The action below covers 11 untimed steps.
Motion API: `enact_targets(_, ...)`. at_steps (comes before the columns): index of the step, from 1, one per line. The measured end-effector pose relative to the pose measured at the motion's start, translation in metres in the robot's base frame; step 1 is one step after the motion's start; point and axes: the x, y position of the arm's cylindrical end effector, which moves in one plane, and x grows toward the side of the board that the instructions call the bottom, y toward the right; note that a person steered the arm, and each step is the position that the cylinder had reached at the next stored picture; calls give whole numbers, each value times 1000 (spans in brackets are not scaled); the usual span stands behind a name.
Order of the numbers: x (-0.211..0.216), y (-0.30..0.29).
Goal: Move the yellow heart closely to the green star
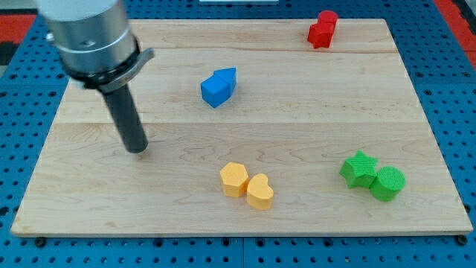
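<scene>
Now my tip (137, 150) stands at left, no jaws to tell. Yellow heart (260, 192), bottom centre, touches the yellow hexagon (233, 179); pushing toward green star (359, 169) may drag both.

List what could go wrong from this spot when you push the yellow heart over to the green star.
1. My tip sits at the view's left, and the yellow hexagon touches the yellow heart on that side. A straight push would likely hit the hexagon first and drag both.
2. The green cylinder touches the green star; a heart arriving fast could knock either.
3. The heart lies near the board's bottom edge; a skewed push might send it off.
</scene>
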Motion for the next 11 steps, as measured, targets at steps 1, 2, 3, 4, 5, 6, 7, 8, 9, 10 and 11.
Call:
enact_targets(1,43,38)
enact_targets(2,57,101)
enact_targets(3,68,147)
enact_targets(4,72,182)
enact_targets(5,72,206)
enact_targets(6,72,228)
enact_targets(7,72,252)
enact_targets(8,85,246)
enact_targets(9,102,191)
enact_targets(10,71,128)
enact_targets(11,38,112)
